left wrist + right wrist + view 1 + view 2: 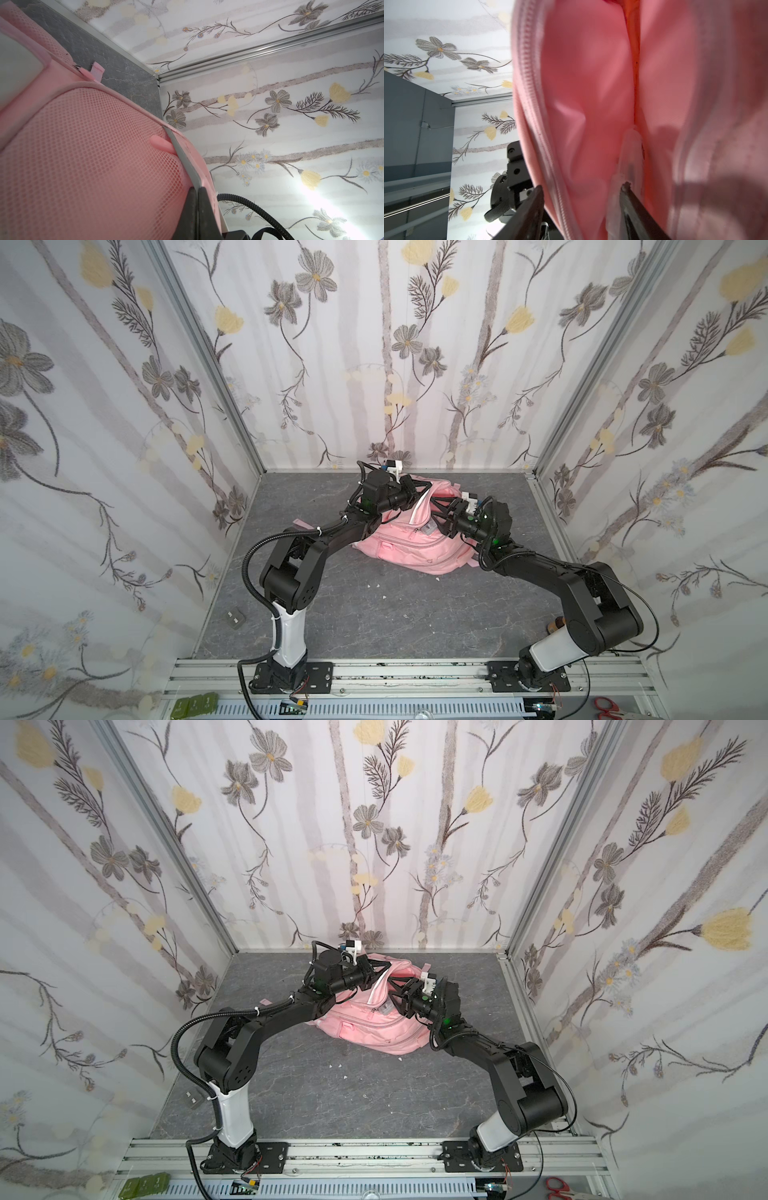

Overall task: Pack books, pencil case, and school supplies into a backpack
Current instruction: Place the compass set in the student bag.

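The pink backpack (409,556) is seen in both top views lying on the grey table (374,614), close to the back wall, with its upper opening held wide. The left gripper (424,488) is placed at one side of this opening. In the left wrist view its jaws are pressed together on a pale strip (182,158) that runs along the edge of the backpack, beside the pink mesh panel (93,155). The right gripper (438,516) is put into the opening from the opposite side. In the right wrist view its jaws are seen apart: one finger is outside the zipper edge (527,83) and the other is inside, against the pink lining. A small clear case (632,145) is found inside the backpack, touching the inner finger, but it is not clamped between the jaws.
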Robot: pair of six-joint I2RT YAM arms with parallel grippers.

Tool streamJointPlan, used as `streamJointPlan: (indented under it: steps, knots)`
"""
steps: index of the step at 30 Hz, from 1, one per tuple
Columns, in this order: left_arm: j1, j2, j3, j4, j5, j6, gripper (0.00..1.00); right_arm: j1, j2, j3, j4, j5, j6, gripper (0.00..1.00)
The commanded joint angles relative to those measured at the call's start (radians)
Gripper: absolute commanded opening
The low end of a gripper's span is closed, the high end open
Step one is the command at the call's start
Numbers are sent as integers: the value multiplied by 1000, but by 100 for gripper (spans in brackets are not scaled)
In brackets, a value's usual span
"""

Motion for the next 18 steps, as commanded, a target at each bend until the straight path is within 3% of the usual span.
streamJointPlan:
  steps: [1, 5, 10, 18]
  knots:
    - [1, -15, 6, 67, -31, 32, 0, -24, -33, -17, 6, -35, -40, 60]
    - [1, -29, 2, 29, -62, 38, 0, -51, -76, 0, -151, -40, -171, 61]
    - [2, -36, 18, -9, -76, 56, 0, -53, -155, 93, -507, -44, -462, 62]
    - [1, -46, 16, -27, -73, 71, 0, -53, -270, 89, -767, -18, -671, 52]
